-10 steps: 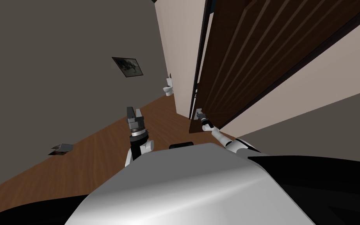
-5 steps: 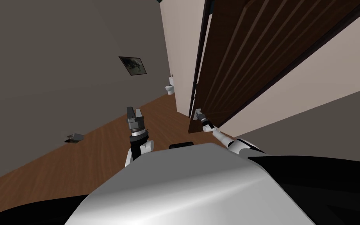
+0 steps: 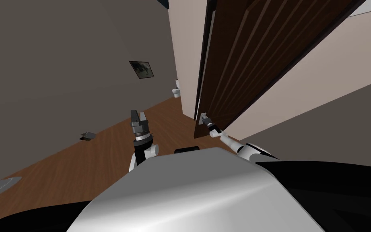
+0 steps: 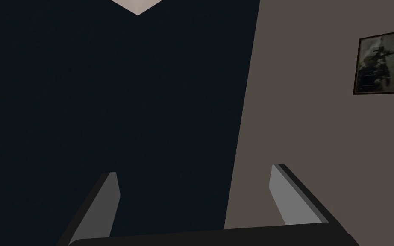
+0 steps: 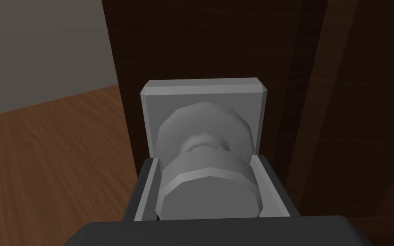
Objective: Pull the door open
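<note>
Right hand [image 5: 209, 164] clamps knob [image 5: 209, 190]; backplate [image 5: 200, 92] half hidden.

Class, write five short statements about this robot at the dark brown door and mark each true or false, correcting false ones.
The right pincer is shut on the grey round door knob. True.
The left pincer also grips that knob. False: it is open and holds nothing.
The knob sits on a grey square plate. True.
The floor is white tile. False: it is brown wood.
A dark framed picture hangs on the grey wall. True.
</note>
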